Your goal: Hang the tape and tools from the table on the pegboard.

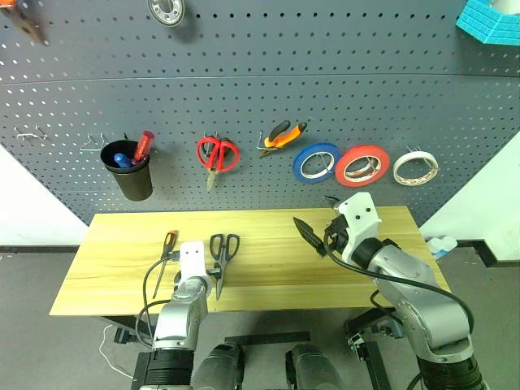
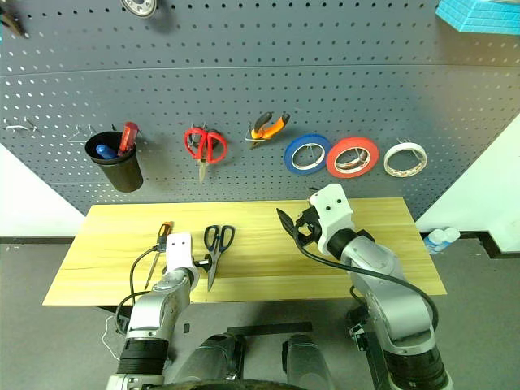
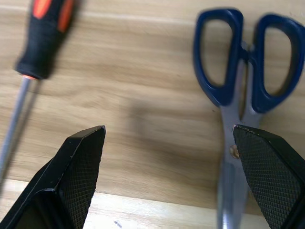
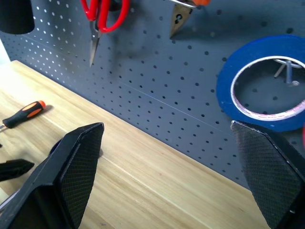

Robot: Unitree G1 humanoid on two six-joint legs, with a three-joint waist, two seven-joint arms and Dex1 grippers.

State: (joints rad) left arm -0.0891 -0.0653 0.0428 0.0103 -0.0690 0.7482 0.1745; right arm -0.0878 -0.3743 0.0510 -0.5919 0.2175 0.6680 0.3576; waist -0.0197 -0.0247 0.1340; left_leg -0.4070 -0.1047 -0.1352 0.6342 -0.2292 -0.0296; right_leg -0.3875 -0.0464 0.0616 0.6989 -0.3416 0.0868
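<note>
Yellowish wood-grain laminate forms the table (image 1: 268,276), smooth, with two tools lying on it.

Item 1: dark-handled scissors (image 1: 222,256), steel blades shut and pointing toward the near edge. Our left gripper (image 1: 197,275) hangs over the near edge with its fingers spread wide and empty; the scissors lie at its two o'clock, with one cross-hatched pad (image 3: 267,162) over the blades.

Item 2: screwdriver (image 1: 166,248), black-and-orange handle on a thin metal shaft, at the gripper's ten o'clock.

Item 3: cream tape (image 1: 416,168), a flat ring with a wide centre, already hung on the dark grey perforated pegboard (image 1: 244,106) at the far three o'clock end, beside the red-orange roll (image 1: 361,165) and the blue roll (image 1: 315,162). Red scissors (image 1: 217,153), pliers (image 1: 283,134) and a black cup (image 1: 128,169) hang further toward nine o'clock.

Our right gripper (image 1: 313,236) hovers mid-table, fingers parted, holding nothing.

Risks, as we judge them: thin flat blades on slick laminate may slide rather than lift; closing between the two tools would grasp neither; a nudge could send the scissors off the near edge.
</note>
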